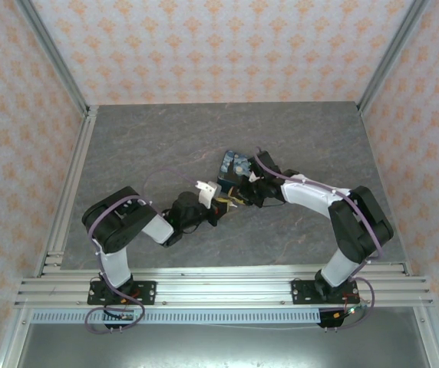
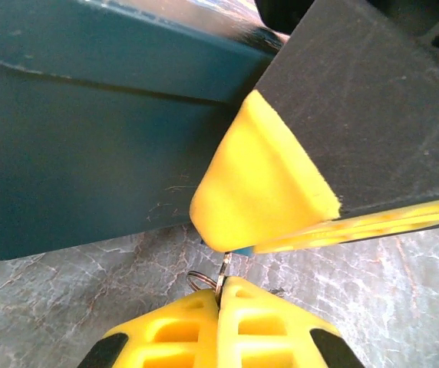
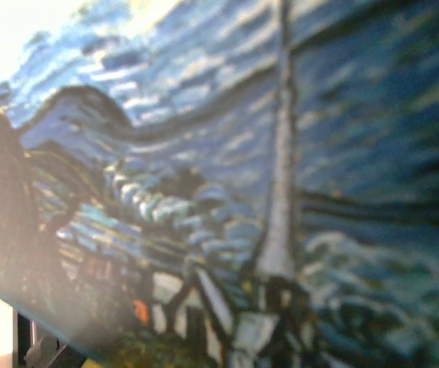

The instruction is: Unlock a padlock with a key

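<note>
Orange-patterned wallpaper is lining the walls around the grey marbled tabletop (image 1: 143, 146), and from the overhead camera I am watching both arms reaching inward so that their grippers are meeting near the tabletop's centre. Just behind that meeting point a blue-and-yellow swirl-painted rectangular box (image 1: 235, 163) is sitting on the tabletop; on the right wrist camera I am getting its painted face very close and blurred. On the left wrist camera the left gripper (image 2: 219, 295) is clenching its yellow fingertips on a thin silver metal key (image 2: 223, 268), which is sticking up out of the pinch with a small wire ring (image 2: 198, 277) hanging beside it. Directly above, the right gripper (image 2: 242, 244) is coming in from the upper right, its broad yellow pad and its thinner second finger converging to a narrow point. Where they are closing I am seeing only a small blue sliver of the tiny blue padlock (image 2: 239, 251); most of it is hiding between the pads, so the right gripper is looking clamped on it. The key's tip is touching that spot, just in front of the box's plain dark blue side, and I cannot tell whether it is sitting in the keyhole.
</note>
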